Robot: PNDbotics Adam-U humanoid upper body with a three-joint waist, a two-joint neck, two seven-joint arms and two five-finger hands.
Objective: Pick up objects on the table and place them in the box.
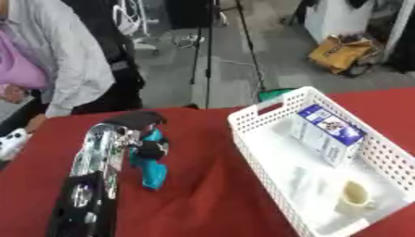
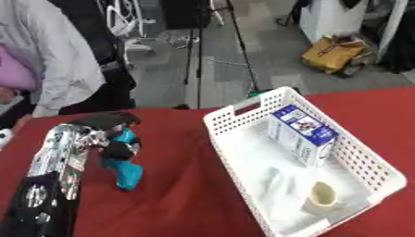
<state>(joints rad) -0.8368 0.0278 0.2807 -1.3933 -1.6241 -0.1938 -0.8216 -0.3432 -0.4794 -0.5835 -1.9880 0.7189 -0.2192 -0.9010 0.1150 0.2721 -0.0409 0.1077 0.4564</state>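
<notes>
A teal tool-shaped object (image 1: 151, 167) lies on the red tablecloth, left of centre. My left hand (image 1: 146, 137) reaches in along a silver and black arm, and its dark fingers are open above the teal object. The white perforated box (image 1: 253, 121) stands at the right. Inside it are a blue and white carton (image 1: 329, 133), a cream cup (image 1: 353, 196) and a clear wrapped item (image 1: 306, 183). My right hand shows in neither view.
The red table (image 1: 203, 199) runs to a far edge near the top of the box. A person in a grey shirt (image 1: 69, 60) stands at the far left edge. A tripod (image 1: 208, 55) and a yellow bag (image 1: 343, 53) are on the floor beyond.
</notes>
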